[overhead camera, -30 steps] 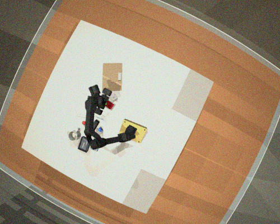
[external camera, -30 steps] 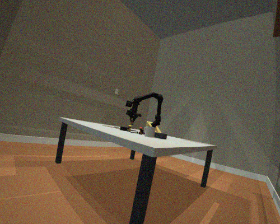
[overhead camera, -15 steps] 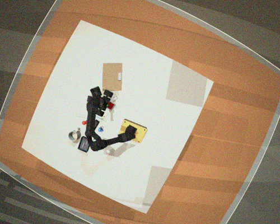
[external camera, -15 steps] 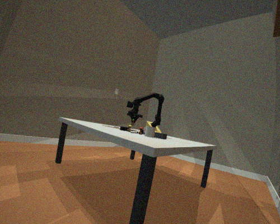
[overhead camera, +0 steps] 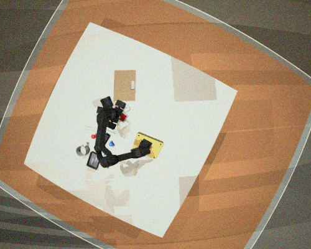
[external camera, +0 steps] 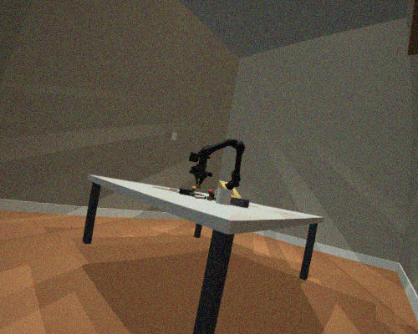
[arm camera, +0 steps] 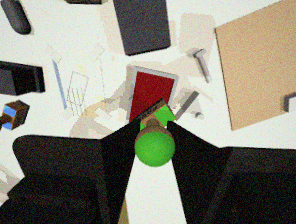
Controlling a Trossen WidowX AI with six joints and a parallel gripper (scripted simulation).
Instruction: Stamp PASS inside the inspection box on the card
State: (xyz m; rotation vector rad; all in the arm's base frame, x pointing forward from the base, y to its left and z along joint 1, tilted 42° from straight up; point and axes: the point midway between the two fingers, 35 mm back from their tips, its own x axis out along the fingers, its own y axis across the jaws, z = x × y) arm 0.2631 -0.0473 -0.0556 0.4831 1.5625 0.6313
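Observation:
My gripper (overhead camera: 117, 117) (external camera: 198, 184) (arm camera: 153, 124) points down and is shut on the green-knobbed stamp. The stamp (arm camera: 155, 148) has a round green knob and a brown block with a green patch on top; its lower face is hidden. The red ink pad (overhead camera: 123, 117) (arm camera: 152, 92) in its grey case lies just beyond the stamp in the wrist view, and the block overlaps its near edge. Whether they touch cannot be told. Thin printed lines (arm camera: 77, 93) and a blue strip lie left of the pad; the card's edges and box are not clear.
A black block (arm camera: 142, 25) stands beyond the pad. A tan board (overhead camera: 124, 85) (arm camera: 255, 70) lies on its right. A brown-and-blue block (arm camera: 16, 115) and an open dark box (arm camera: 20, 77) are at the left. A mug (overhead camera: 83, 150) and a black tray (overhead camera: 93, 160) sit near the arm's elbow.

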